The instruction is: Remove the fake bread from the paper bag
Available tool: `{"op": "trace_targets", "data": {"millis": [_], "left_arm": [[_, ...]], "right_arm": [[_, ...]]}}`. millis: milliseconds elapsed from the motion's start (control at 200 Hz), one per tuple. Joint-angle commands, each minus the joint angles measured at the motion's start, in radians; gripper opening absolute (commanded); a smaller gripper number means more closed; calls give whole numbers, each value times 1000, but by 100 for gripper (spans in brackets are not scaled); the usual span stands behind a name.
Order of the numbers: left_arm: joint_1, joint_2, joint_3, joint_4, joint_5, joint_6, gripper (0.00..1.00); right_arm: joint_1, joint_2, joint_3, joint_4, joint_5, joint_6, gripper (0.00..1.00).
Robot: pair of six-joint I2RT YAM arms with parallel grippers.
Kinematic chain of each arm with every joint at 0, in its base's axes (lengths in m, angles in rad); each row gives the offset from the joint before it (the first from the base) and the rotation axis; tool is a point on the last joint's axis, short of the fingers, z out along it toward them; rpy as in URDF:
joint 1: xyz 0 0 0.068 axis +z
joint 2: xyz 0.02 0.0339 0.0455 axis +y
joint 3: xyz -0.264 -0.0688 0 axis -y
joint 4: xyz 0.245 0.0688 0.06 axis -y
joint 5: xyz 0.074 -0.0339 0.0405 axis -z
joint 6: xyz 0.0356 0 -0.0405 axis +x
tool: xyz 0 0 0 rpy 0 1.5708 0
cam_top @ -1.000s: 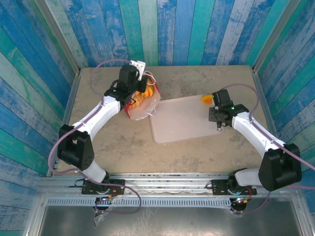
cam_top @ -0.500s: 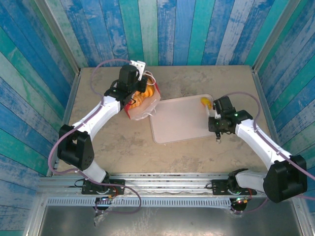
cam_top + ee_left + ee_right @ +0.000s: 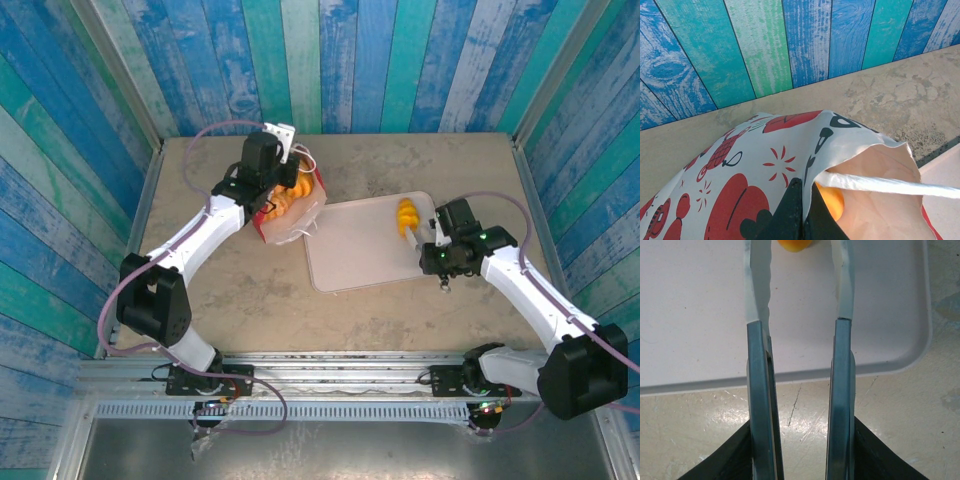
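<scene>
Orange on pale pink: from the top camera, one orange pastry (image 3: 405,215) lies at the far right of the tray (image 3: 350,265). It is just ahead of the right gripper (image 3: 428,240), whose jaws stand apart with the pastry between their tips. More fake bread (image 3: 286,200) shows inside the paper bag (image 3: 300,222), which leans beside the tray's far left corner, the left gripper (image 3: 268,190) at its rim. I judge that one piece is set down and the bag is far from emptied.

At the left wrist, the black fingers (image 3: 790,210) are pinched tight on the bag's printed edge. The mouth gapes, a thin white handle (image 3: 880,185) crosses it, and an orange piece sits inside.

At the right wrist, the open jaws hang over the tray's near rim, the pastry's near end showing between their tips.

The next move likely calls for the right arm to stay at the tray's right side and shift the pastry while the left holds the bag open.

Below is a mottled beige table (image 3: 420,160); blue and teal plank walls (image 3: 350,60) close it in.
</scene>
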Motion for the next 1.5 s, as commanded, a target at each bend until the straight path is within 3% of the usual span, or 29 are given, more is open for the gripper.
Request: {"op": "trace_targets", "data": {"millis": [0, 806, 982, 1498], "left_arm": [[-4, -8, 33, 69, 5, -15, 3], [-3, 18, 45, 69, 7, -12, 3], [-3, 21, 50, 68, 7, -12, 3], [-3, 16, 49, 62, 2, -14, 4]], "right_arm": [[5, 15, 56, -19, 10, 18, 46], [-19, 280, 166, 44, 17, -4, 49], [-22, 286, 178, 37, 56, -6, 39], [-72, 265, 186, -39, 146, -36, 42]]}}
